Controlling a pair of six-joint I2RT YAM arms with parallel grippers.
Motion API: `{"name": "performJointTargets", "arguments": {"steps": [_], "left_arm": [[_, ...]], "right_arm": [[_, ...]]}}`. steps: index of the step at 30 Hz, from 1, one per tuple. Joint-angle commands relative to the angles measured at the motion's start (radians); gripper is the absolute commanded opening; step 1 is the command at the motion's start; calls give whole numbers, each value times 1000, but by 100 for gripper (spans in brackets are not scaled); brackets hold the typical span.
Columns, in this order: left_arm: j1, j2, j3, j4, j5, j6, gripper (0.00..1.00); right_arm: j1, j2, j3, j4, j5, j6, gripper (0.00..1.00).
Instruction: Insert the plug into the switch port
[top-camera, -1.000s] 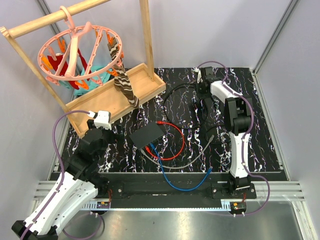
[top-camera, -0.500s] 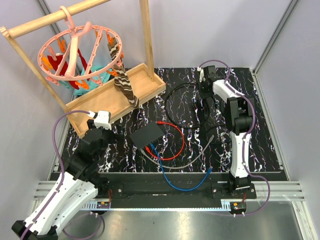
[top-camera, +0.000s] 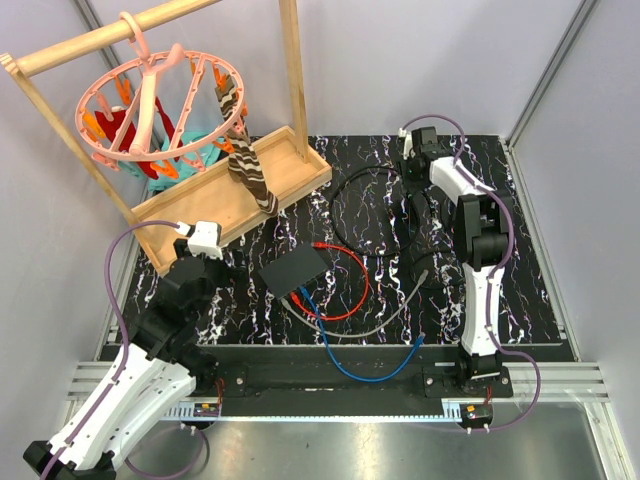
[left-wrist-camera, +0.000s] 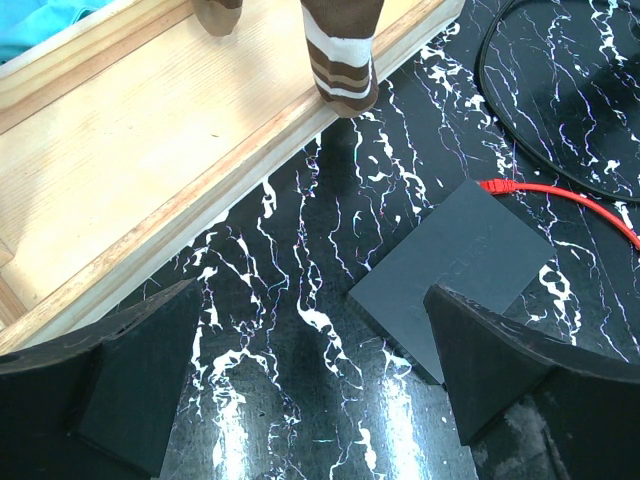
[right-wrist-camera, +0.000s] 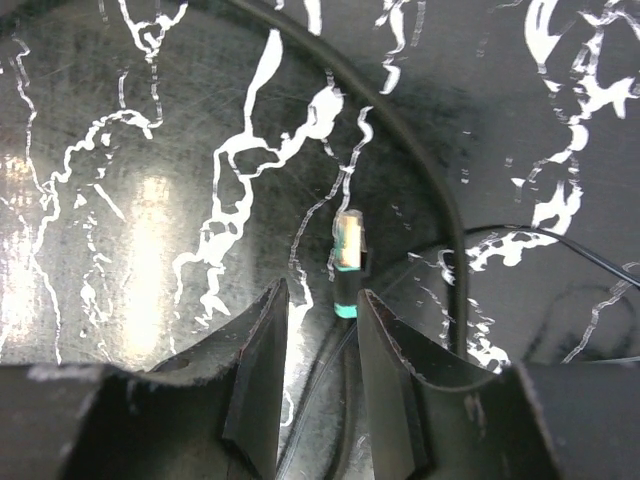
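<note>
The switch is a flat matte black box (top-camera: 297, 268) in the middle of the table, with red, blue and grey cables in its near edge. It also shows in the left wrist view (left-wrist-camera: 455, 265). The plug (right-wrist-camera: 347, 262) has a clear tip and a teal band. It lies on the table just ahead of my right gripper (right-wrist-camera: 322, 292), whose jaws stand a little apart with the plug's black cable running between them. In the top view my right gripper (top-camera: 415, 155) is at the far back right. My left gripper (left-wrist-camera: 310, 290) is wide open and empty, left of the switch.
A wooden tray (top-camera: 240, 190) with a rack, a pink peg hanger (top-camera: 150, 110) and a striped sock stands at the back left. A thick black cord loop (top-camera: 365, 200) lies by the right arm. Red (top-camera: 345, 270), blue (top-camera: 370, 365) and grey cables spread in front of the switch.
My right gripper has moved a little farther back and to the right. The left arm and the switch have not moved.
</note>
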Motion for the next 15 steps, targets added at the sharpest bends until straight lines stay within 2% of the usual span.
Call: {"name": "performJointTargets", "arguments": {"steps": [1,15], "left_arm": [[2,-3,-9,59,-31,10,99],[2,10,-9,63,-17,12,99]], "right_arm": [[-19,3,60,-36,-16,26,41],[-21,57,45,-101,-88,3,30]]}}
